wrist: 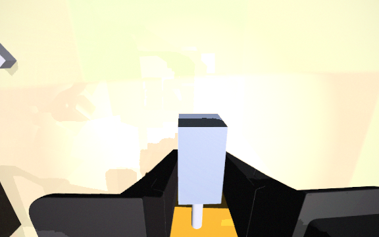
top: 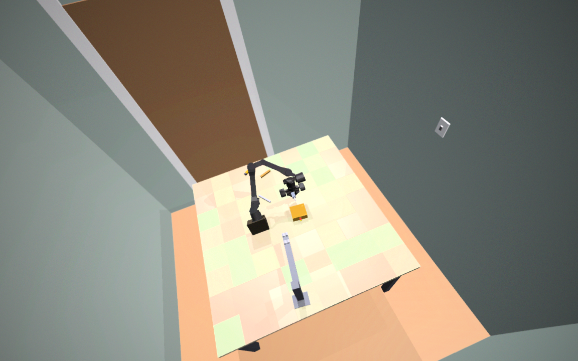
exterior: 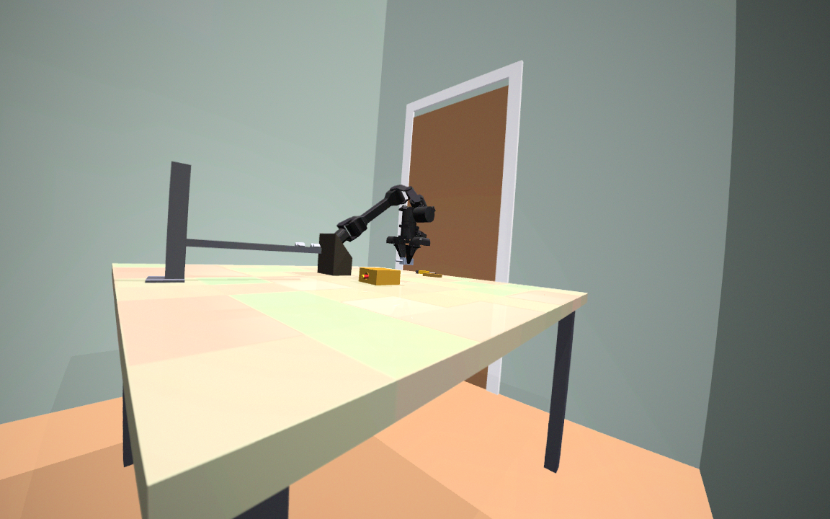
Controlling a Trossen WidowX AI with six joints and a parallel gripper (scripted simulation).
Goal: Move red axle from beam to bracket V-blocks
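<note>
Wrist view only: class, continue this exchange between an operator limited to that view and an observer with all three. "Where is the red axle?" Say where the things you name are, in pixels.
Observer: Its red end (top: 300, 219) (exterior: 365, 276) shows in the beam's (top: 298, 210) (exterior: 388, 277) (wrist: 183, 227) side facing away from the claw (top: 293, 194) (exterior: 408, 259) (wrist: 197, 155).

Operator: Are the V-blocks occupied?

Observer: No axle lies in the V-blocks (top: 286, 241) (exterior: 299, 244).

Operator: Anything near the arm's elbow?

Observer: An orange bar (top: 265, 173) lies nearby, seen from the top.
</note>
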